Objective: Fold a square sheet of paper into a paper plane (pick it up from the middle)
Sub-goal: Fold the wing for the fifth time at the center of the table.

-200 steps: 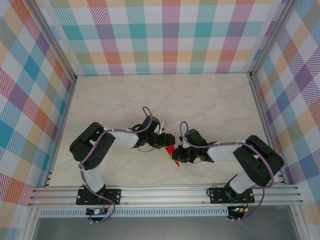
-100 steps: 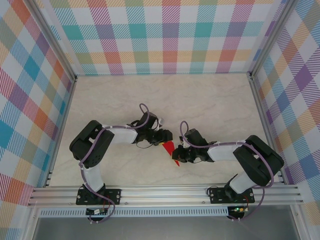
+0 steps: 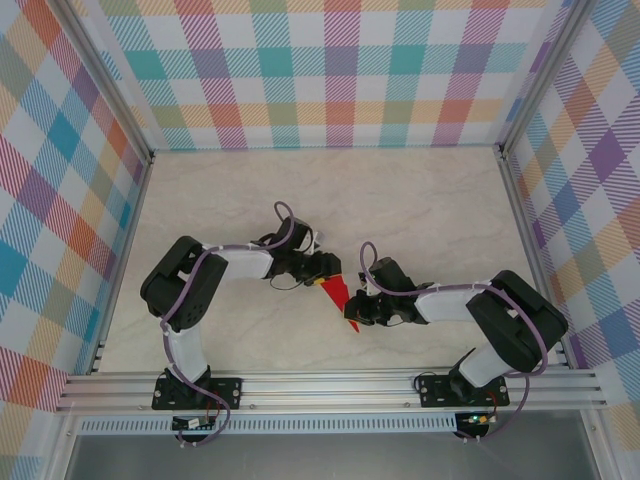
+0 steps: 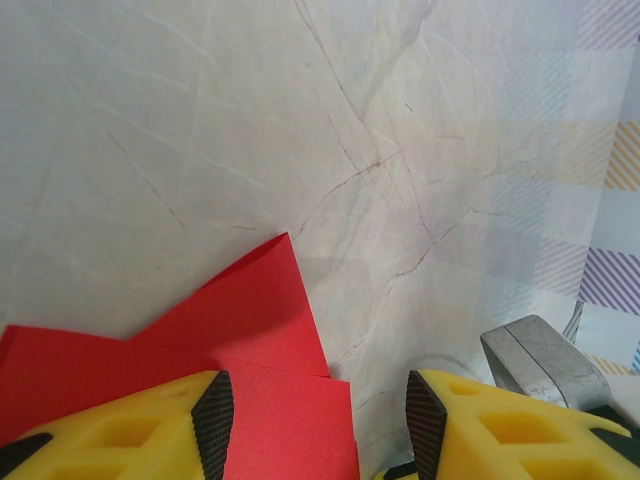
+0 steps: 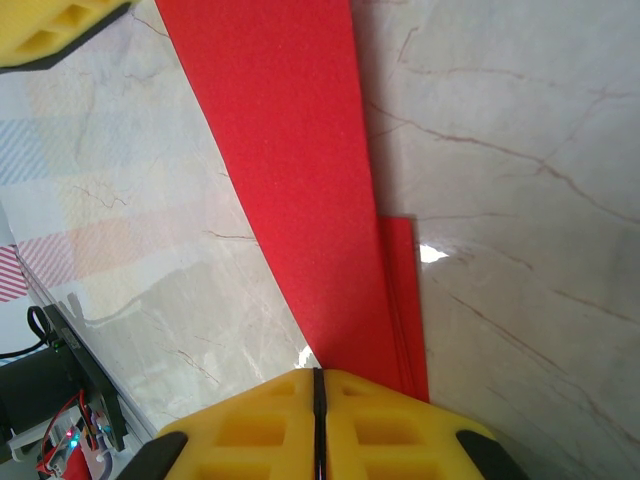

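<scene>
The red paper (image 3: 337, 293) lies folded on the marble table as a narrow creased strip, its point toward the near side. In the left wrist view its layered flaps (image 4: 250, 330) rest flat on the table. My left gripper (image 4: 320, 425) stands open above them, its left finger over the red paper and its right finger over bare table. From above, that gripper (image 3: 322, 268) sits at the paper's far end. My right gripper (image 5: 318, 385) is shut, and the long red strip (image 5: 300, 150) runs out from under its tips. From above, it (image 3: 358, 312) sits at the pointed near end.
Plaid walls (image 3: 60, 200) close in the table on the left, right and back. An aluminium rail (image 3: 330, 385) runs along the near edge by the arm bases. A grey metal part (image 4: 545, 365) shows beside my left gripper's right finger. Bare marble (image 3: 330, 200) stretches behind both arms.
My left gripper has drawn back toward the far left, uncovering more of the red strip. The right gripper has stayed put, shut at the near tip.
</scene>
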